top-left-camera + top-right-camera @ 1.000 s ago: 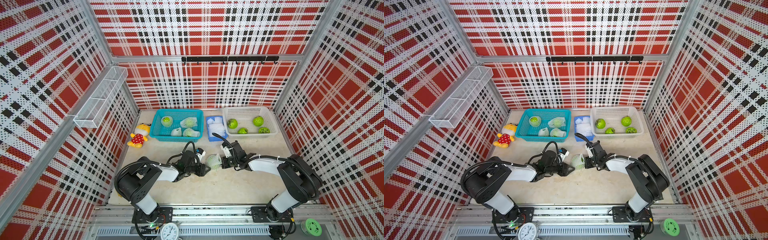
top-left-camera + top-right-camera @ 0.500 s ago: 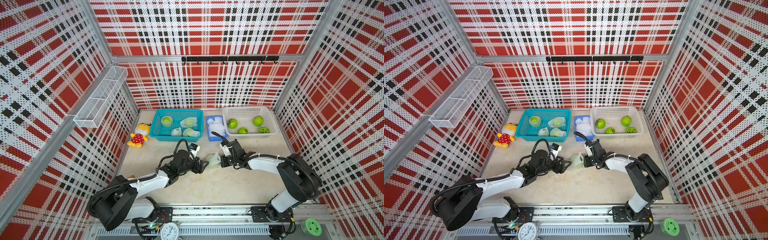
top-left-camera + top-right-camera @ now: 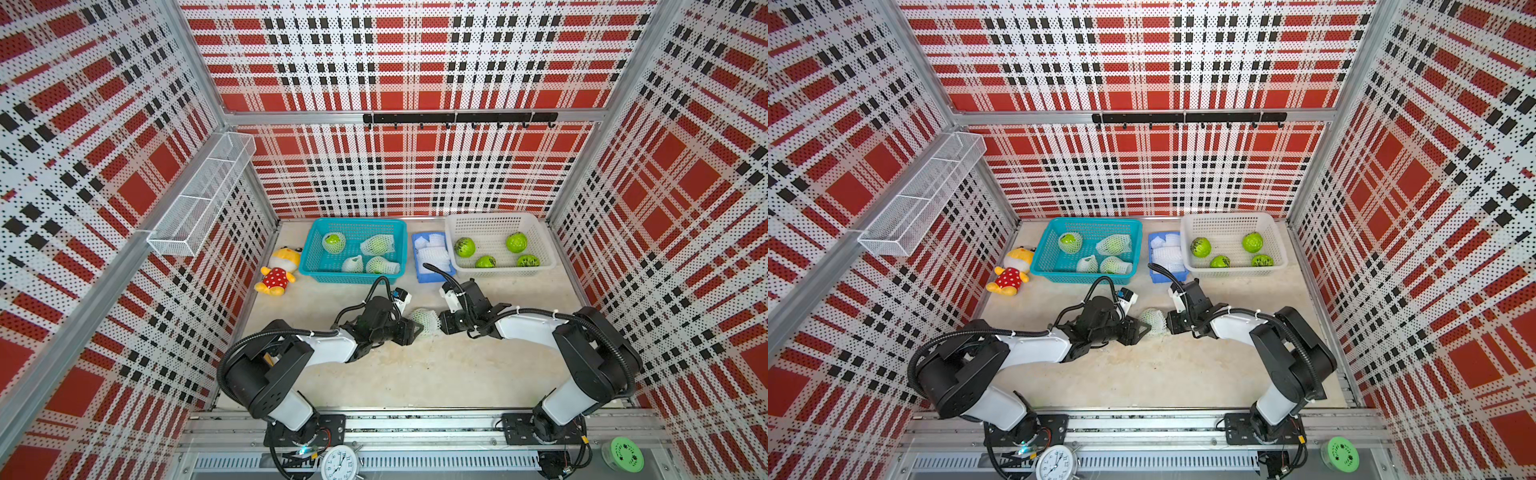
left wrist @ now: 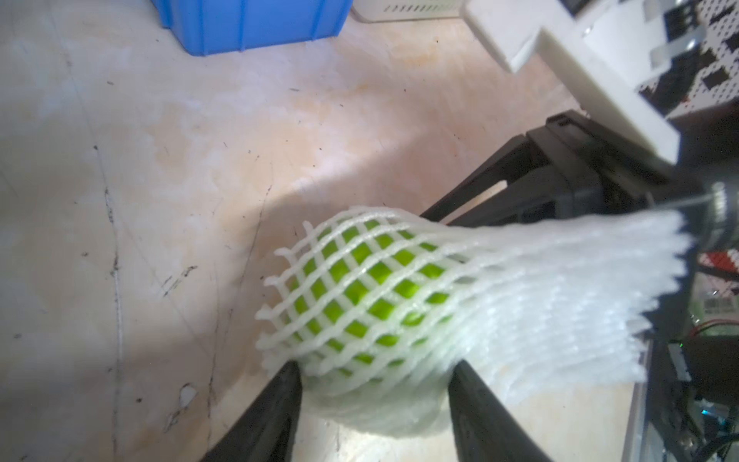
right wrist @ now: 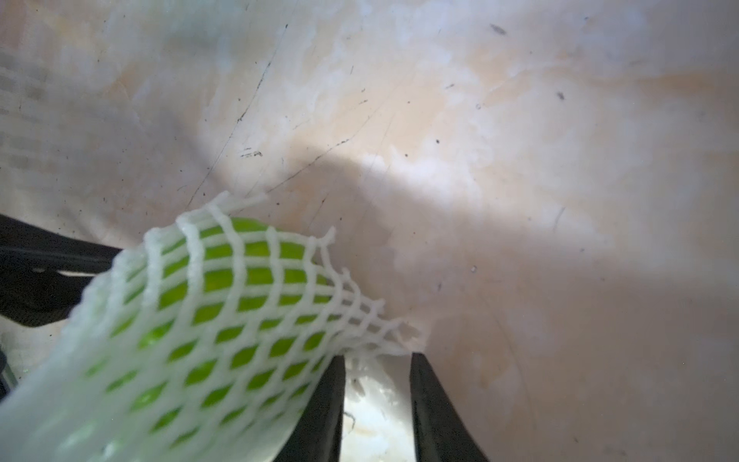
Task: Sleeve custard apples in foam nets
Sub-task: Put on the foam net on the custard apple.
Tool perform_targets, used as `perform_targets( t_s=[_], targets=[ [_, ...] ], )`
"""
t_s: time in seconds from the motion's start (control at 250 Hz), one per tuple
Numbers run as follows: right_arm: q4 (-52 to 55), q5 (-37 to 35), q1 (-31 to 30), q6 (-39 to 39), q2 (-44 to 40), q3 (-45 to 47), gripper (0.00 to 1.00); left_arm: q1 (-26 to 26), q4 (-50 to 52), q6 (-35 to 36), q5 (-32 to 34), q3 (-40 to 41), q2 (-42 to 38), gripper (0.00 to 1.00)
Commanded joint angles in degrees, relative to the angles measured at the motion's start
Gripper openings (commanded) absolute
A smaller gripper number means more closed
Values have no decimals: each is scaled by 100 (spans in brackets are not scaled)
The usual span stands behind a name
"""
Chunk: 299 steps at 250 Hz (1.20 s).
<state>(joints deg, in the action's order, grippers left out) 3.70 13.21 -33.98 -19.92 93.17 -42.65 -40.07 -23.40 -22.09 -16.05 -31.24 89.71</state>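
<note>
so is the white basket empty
No, four bare green fruits lie in the white basket in a top view.

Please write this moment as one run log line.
left gripper: grips custard apple | foam net: around the fruit | right gripper: open, beside net edge

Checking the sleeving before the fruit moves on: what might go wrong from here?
The custard apple sits right at the open rim of the foam net, so it may slip out when lifted. The open right gripper sits at the net's loose edge and might snag it.
</note>
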Motion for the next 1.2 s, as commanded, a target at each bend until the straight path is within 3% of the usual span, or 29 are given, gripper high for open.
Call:
perform_targets(
  t_s=[0.0,0.244,0.408,0.54,0.764,1.012,1.192],
  targets=[
    [-127,15,7,59,60,-190,35,-23,-342,-121,-21,-85,190,48],
    [84,-21,159,-88,-484,-41,56,29,-441,-164,3,-41,218,43],
    [217,-135,245,-306,-1128,13,64,86,-464,-191,130,21,10,53],
    [179,-162,244,-524,-1296,-69,68,132,-416,-193,106,-56,-44,54],
    [19,-164,242,-884,-627,-375,70,171,-411,-200,48,-213,211,52],
    [-646,302,243,-1156,-42,-412,71,168,-443,-236,27,-318,387,42],
    [-772,309,242,-1248,197,-396,63,176,-495,-244,28,-393,477,37]
  ],
)
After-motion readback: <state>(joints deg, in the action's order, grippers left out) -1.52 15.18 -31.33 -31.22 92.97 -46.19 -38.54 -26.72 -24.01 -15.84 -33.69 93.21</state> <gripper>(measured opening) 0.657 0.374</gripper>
